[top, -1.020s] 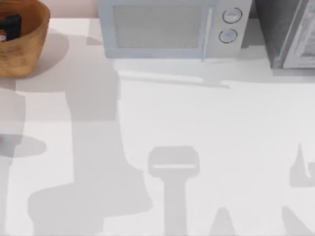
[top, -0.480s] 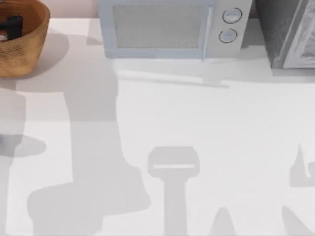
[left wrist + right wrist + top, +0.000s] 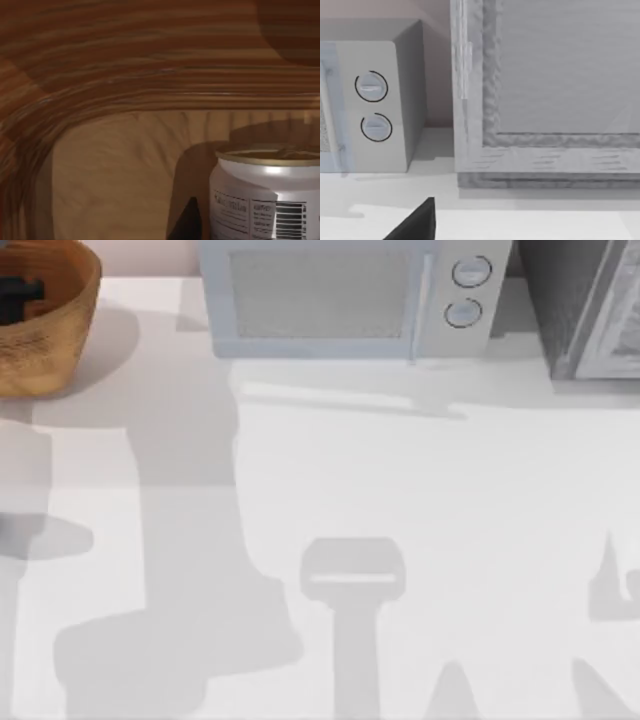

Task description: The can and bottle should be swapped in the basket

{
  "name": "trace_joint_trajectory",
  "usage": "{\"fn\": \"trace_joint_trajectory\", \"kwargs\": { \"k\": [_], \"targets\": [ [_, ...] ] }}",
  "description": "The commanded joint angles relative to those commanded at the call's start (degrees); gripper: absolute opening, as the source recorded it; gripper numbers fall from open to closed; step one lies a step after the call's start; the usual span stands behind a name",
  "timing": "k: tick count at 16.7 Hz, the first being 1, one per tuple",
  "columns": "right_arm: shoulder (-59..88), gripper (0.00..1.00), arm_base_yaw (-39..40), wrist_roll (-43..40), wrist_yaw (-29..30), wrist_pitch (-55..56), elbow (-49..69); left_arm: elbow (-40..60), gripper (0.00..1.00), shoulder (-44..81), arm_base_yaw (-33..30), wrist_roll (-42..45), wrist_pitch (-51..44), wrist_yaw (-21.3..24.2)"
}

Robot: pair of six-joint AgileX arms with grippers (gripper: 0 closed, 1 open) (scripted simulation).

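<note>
The orange-brown wicker basket (image 3: 62,335) stands at the table's far left corner. My left gripper (image 3: 18,295) is down inside it, a black shape below the rim. In the left wrist view the ribbed basket wall (image 3: 125,75) curves close around. The can (image 3: 265,200) stands upright on the basket floor, silver-white with a barcode and a dull gold top. A dark part of my left gripper (image 3: 187,225) sits just beside the can. The bottle is out of view. A dark part of my right gripper (image 3: 417,222) hangs over the white table near the back right.
A pale grey microwave (image 3: 340,300) with two round knobs (image 3: 372,107) stands along the back edge. A grey cabinet (image 3: 590,310) sits to its right, close in front of the right wrist camera (image 3: 560,75). Arm shadows lie across the white table (image 3: 450,490).
The left gripper has shifted slightly inside the basket, and the white and red bit beside it at the picture's left edge is gone from view. The arm's shadow edged left.
</note>
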Motion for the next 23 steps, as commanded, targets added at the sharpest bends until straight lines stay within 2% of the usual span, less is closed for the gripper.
{"fn": "trace_joint_trajectory", "kwargs": {
  "k": [4,5,16,19,23],
  "targets": [
    [0.00,1.00,0.00,0.00,0.00,0.00,0.00,0.00,0.02,0.00,0.00,0.00,0.00,0.00],
    [0.00,1.00,0.00,0.00,0.00,0.00,0.00,0.00,0.00,0.00,0.00,0.00,0.00,0.00],
    [0.00,1.00,0.00,0.00,0.00,0.00,0.00,-1.02,0.00,-2.89,0.22,-0.23,0.19,-0.31],
    [0.00,1.00,0.00,0.00,0.00,0.00,0.00,-7.66,0.00,-8.35,0.15,-1.22,2.10,-1.33],
    [0.00,1.00,0.00,0.00,0.00,0.00,0.00,-22.80,0.00,-23.38,-0.65,-2.55,8.43,-3.28]
  ]
}}
